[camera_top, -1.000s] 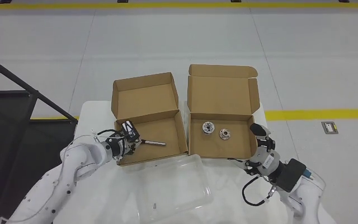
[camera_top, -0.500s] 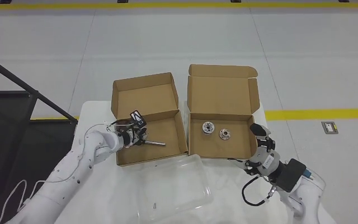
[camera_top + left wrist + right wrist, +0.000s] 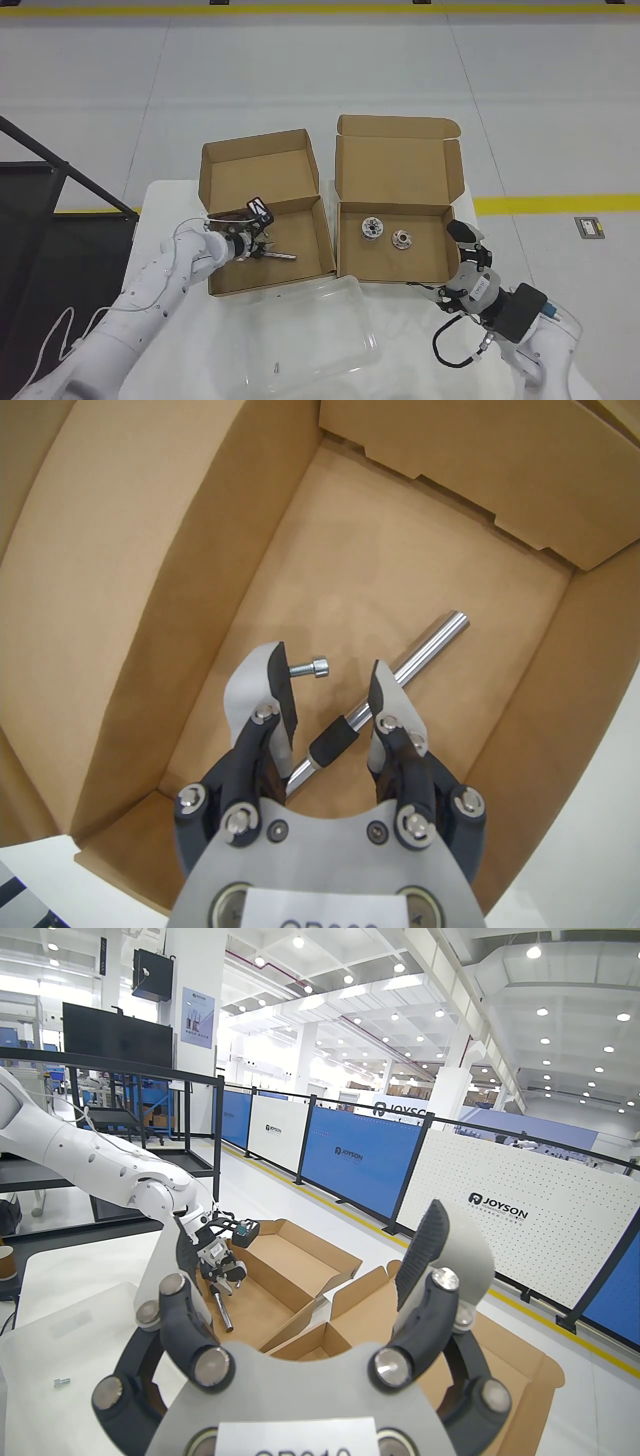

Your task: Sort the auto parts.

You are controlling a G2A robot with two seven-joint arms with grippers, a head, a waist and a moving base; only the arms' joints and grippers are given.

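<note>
Nearest the robot, a clear plastic tray [image 3: 310, 335] lies on the white table [image 3: 405, 330] just in front of the left box [image 3: 225, 283], with one small screw [image 3: 277, 368] on its floor.

The right hand [image 3: 465, 255] hovers well to the right of the left box, by the near corner of the right box [image 3: 440, 272]. Its fingers are spread wide and hold nothing. It has not moved over the last second.

The left hand [image 3: 325, 680] is above the left box, well clear of its floor, fingers partly apart. A short bolt [image 3: 310, 669] touches one finger pad [image 3: 281, 685] with its threaded tip. Its head points into the gap and is clear of the other finger. A second ago this hand was at the box's near left corner. It has since moved lower and toward the middle of the box.

A steel rod [image 3: 410, 655] with a black sleeve lies flat on the floor of the left box, partly under the left hand, in the same place as before.

The right box touches the right side of the left box and holds two round metal parts [image 3: 372, 227] [image 3: 401, 239], near each other but apart and unchanged. Both lids stand open at the back.
</note>
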